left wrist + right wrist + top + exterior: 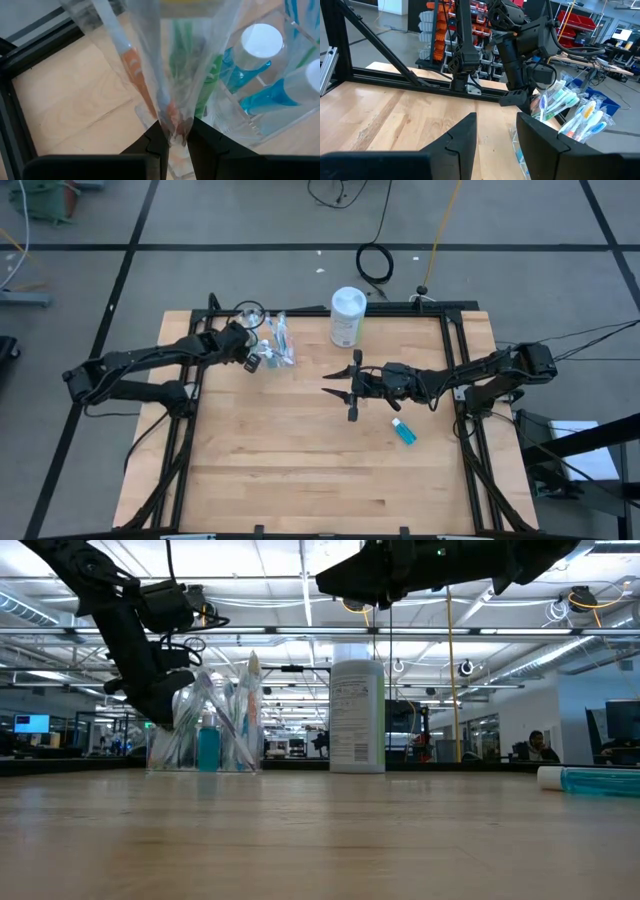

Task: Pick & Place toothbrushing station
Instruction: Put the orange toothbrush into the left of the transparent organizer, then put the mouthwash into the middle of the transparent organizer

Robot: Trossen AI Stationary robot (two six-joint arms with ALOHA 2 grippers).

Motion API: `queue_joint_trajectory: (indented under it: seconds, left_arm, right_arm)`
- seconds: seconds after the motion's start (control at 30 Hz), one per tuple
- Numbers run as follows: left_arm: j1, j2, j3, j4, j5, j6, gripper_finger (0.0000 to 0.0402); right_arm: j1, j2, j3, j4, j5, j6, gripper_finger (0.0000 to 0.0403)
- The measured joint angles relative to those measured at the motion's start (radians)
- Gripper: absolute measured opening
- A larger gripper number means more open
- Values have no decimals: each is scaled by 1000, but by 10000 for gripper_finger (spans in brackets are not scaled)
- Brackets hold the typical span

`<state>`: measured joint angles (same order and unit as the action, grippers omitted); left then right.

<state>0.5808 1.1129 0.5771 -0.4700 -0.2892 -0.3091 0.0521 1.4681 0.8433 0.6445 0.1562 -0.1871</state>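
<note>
A small clear plastic cup [281,348] stands at the table's far left. It holds several wrapped toothbrushes [561,100] and teal tubes with white caps [252,47]. My left gripper [175,142] reaches slanting down at the cup's left side [205,740], shut on a clear-wrapped toothbrush with an orange handle [135,75]. One teal tube [403,431] lies flat on the table to the right of centre. My right gripper [336,384] hangs open and level above the table's middle, pointing toward the cup, with nothing between its fingers. My left gripper pinches the lower part of the toothbrush's clear wrapper [172,125] between its two fingers. It comes slanting down from the table's left side. The toothbrush rises past the fingers among the others at the cup; whether more than one wrapper is caught, I cannot tell.
A taller white canister with a pale green label [347,317] stands at the far edge, right of the cup. A black frame rail [15,115] runs along the table's left edge, close behind the left gripper. Bare wood lies along the near half [300,480].
</note>
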Motion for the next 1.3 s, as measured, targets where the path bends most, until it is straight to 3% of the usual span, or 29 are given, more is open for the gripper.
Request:
queue_joint_trajectory:
  seconds: [0.27, 0.57, 0.73, 1.13, 1.3]
  left_arm:
    - [0, 0, 0, -5, -23, 18, 81]
    - [0, 0, 2, -5, -39, 46, 148]
    - [-1, -21, 43, -111, -52, 35, 169]
    - [-54, -135, 61, -322, -44, -137, 175]
    - [-92, -211, 61, -369, -42, -191, 175]
  right_arm:
    - [0, 0, 0, 0, 0, -13, 130]
    - [0, 0, 0, 0, 0, -15, 130]
    - [0, 0, 0, 0, 0, -16, 130]
    - [0, 0, 0, -11, 5, -34, 130]
    - [29, 0, 0, -120, 98, 17, 130]
